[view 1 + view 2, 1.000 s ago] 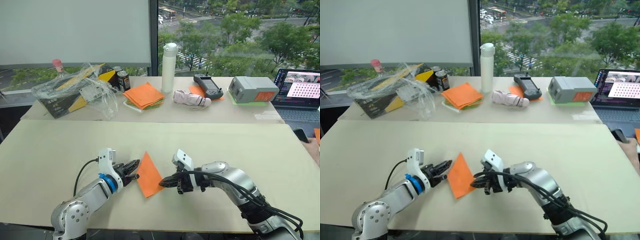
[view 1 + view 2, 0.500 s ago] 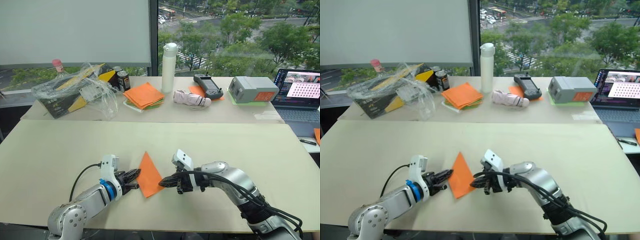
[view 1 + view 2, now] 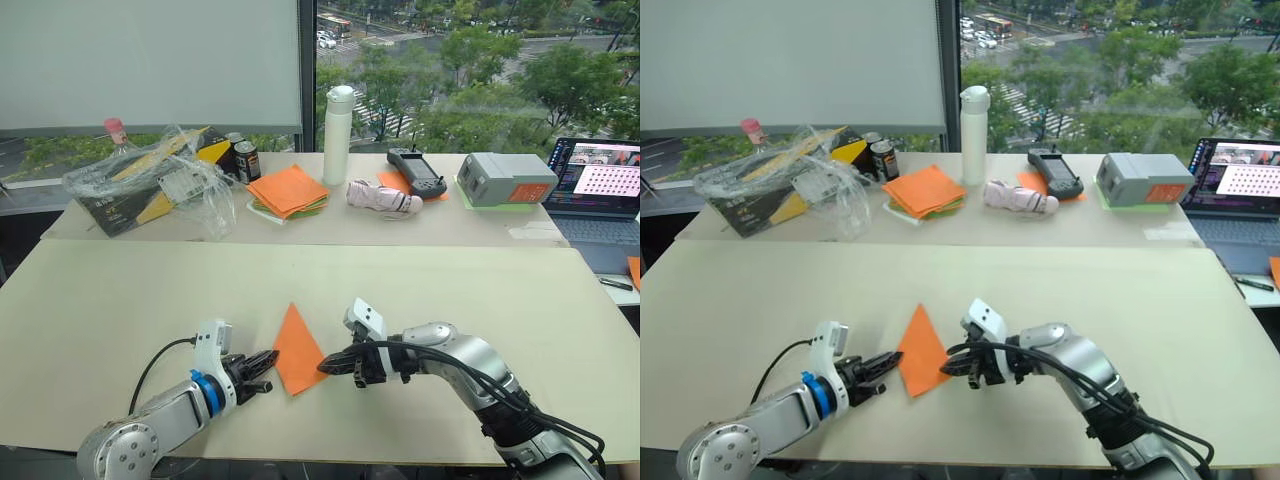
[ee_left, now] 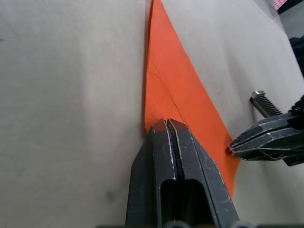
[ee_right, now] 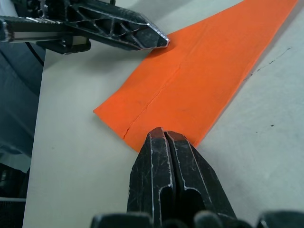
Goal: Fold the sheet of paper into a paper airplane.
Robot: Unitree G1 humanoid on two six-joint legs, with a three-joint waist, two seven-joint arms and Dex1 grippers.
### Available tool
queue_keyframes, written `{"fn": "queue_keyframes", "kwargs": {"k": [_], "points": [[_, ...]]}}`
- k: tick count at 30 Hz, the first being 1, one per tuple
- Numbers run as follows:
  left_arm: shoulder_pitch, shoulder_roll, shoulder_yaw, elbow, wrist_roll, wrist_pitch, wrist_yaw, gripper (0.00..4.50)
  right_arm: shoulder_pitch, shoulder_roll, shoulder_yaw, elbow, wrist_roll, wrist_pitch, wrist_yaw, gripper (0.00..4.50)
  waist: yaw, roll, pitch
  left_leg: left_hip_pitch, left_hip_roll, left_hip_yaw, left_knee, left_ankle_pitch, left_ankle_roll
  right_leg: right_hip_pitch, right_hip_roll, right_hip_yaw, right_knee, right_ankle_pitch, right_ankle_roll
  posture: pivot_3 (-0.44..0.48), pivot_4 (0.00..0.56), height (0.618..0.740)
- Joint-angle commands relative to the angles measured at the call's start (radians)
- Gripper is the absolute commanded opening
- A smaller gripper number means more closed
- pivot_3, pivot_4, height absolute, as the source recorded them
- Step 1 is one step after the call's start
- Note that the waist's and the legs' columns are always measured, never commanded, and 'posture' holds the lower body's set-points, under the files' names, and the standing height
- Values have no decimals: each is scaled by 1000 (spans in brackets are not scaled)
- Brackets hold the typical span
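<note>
The sheet of paper (image 3: 297,348) lies on the near table as a narrow, pointed orange wedge with a crease down its middle, its point facing away from me. My left gripper (image 3: 266,361) is shut, and its tip touches the wedge's left edge (image 4: 175,90). On the opposite side, my right gripper (image 3: 326,366) is also shut, with its tip resting on the right edge near the wide end (image 5: 199,90). Neither pair of fingers has paper between them.
The rear table holds a stack of orange and green sheets (image 3: 288,190), a white bottle (image 3: 338,122), a plastic-wrapped box (image 3: 150,180), a can (image 3: 246,160), a controller (image 3: 417,172), a grey box (image 3: 505,178) and a laptop (image 3: 600,185).
My left arm has pulled back toward me, so its shut tip went from over the paper's left edge to just touching it. The right gripper and the paper have stayed put.
</note>
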Motion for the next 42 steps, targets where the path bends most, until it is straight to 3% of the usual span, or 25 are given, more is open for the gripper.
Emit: {"fn": "queue_keyframes", "kwargs": {"k": [1, 13, 20, 29, 35, 42], "points": [[-2, 16, 27, -36, -58, 0, 4, 0, 3, -1, 9, 10, 6, 11, 5, 28, 0, 0, 0, 0, 0, 0, 0, 0, 0, 0, 0, 0, 0, 0, 0, 0, 150, 740], [-23, 107, 135, 43, -318, -20, 25, 0, -57, 40, -120, -32, 122, 92, -17, 28, 1, 0, 2, -5, 0, 0, 0, 0, 0, -7, 0, 1, 1, 0, 0, 0, 150, 740], [-34, 157, 125, 95, -365, -19, 20, 0, -99, 60, -211, -84, 213, 148, -49, 28, 2, 0, 2, -13, 0, 0, 0, 0, 0, -14, -1, 1, 2, 0, 0, 0, 150, 740], [-75, 192, 106, 147, -393, -18, 16, 0, -74, -19, -175, -128, 162, 56, -50, 28, 3, 1, 2, -15, -1, 0, 0, 0, -1, -16, -1, 1, 3, 0, 0, 0, 150, 740], [-83, 203, 87, 160, -389, -16, 11, 0, 46, -118, -57, -164, 0, -180, -22, 1871, 2, 0, 2, -15, -1, 0, 0, 0, -1, -16, -1, 0, 3, 0, 0, 0, 150, 740], [-110, 222, 77, 184, -405, -11, 2, 0, 100, -141, -40, -151, -80, -368, 18, 1871, 1, 0, 2, -14, -1, 1, 2, 1, -1, -15, -1, 1, 4, 0, 0, 0, 150, 740]]}}
